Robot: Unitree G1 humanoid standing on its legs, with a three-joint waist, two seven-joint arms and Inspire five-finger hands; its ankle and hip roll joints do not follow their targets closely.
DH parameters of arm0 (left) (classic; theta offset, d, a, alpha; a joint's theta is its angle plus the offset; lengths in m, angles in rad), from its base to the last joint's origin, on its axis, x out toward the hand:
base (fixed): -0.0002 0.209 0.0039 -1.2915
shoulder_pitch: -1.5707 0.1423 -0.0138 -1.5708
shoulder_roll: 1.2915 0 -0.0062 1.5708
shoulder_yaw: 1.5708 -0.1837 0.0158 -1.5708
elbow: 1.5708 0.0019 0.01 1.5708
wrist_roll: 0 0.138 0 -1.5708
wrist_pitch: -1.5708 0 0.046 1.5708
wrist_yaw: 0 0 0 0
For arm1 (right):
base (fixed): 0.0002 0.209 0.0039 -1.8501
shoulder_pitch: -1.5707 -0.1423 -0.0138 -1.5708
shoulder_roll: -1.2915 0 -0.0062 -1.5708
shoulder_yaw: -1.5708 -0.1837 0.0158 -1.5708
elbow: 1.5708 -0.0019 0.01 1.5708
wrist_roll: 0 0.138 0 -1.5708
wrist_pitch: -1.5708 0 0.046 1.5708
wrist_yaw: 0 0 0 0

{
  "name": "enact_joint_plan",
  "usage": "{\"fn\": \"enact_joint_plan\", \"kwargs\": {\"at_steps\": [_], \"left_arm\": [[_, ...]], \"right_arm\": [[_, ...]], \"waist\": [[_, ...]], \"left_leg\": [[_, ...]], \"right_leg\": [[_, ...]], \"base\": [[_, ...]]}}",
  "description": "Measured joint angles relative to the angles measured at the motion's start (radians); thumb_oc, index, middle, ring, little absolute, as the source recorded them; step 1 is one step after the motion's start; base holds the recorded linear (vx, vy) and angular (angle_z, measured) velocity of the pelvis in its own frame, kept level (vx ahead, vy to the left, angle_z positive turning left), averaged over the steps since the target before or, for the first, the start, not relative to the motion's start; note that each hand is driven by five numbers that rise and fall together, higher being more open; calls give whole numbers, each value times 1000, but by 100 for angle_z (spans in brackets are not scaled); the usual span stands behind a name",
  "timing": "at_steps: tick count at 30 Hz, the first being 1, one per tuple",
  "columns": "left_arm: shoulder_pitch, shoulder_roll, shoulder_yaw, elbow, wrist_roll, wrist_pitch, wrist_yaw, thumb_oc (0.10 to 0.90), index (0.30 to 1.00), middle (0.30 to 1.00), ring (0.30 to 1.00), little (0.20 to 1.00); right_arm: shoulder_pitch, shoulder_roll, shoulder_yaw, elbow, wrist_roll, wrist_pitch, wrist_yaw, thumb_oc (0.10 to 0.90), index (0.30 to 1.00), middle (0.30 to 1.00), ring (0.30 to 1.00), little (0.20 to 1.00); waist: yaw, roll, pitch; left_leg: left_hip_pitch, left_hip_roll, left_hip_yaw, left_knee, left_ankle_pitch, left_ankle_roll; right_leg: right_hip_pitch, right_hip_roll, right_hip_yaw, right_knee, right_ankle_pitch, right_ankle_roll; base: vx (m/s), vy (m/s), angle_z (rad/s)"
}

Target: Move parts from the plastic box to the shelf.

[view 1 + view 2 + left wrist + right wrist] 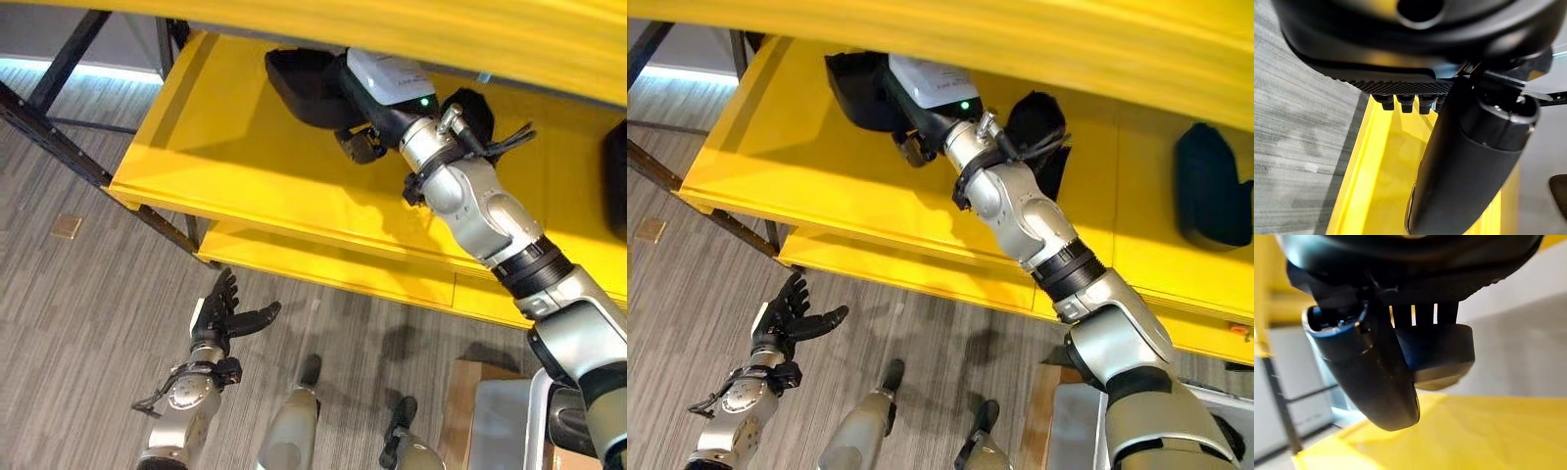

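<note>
Yellow shelf on black frame, grey striped carpet below.

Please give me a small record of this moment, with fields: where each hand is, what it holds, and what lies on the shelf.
right hand: reaches onto the yellow shelf, fingers curled on a black part
left hand: open, hangs over the grey floor, holds nothing
other parts on shelf: one black part behind the right arm, another further right
plastic box: low at robot's right
</note>
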Motion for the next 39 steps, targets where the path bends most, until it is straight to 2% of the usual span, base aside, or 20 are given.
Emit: {"fn": "enact_joint_plan", "kwargs": {"at_steps": [6,9,16,39], "left_arm": [[3,20,0,-1,-1,0,3,900,1000,1000,1000,1000],[-1,35,1,-1,-2,0,2,900,1000,1000,1000,1000],[-9,36,-2,-20,-15,-4,1,900,1000,1000,1000,1000],[-21,39,-4,-23,-42,-17,1,900,1000,1000,1000,1000]], "right_arm": [[-7,-2,14,12,0,8,-1,400,300,300,300,300],[-53,-5,21,84,0,15,-2,400,300,300,300,300],[-112,-1,56,246,-1,41,-11,400,300,300,300,300],[-161,13,91,390,-10,75,-32,400,300,300,300,300]], "waist": [[14,-11,30],[22,-19,54],[23,-20,61],[18,-16,71]], "left_leg": [[-22,-4,-9,2,0,0],[-25,-7,-13,2,1,0],[-39,-13,-23,9,0,0],[-44,-15,-21,19,0,0]], "right_leg": [[-13,-1,-16,-2,0,1],[-13,-3,-19,-3,-1,3],[-18,-5,-29,-3,-1,3],[-21,-9,-26,2,-1,3]], "base": [[-10,10,4],[-10,18,6],[-7,11,4],[0,1,0]]}}
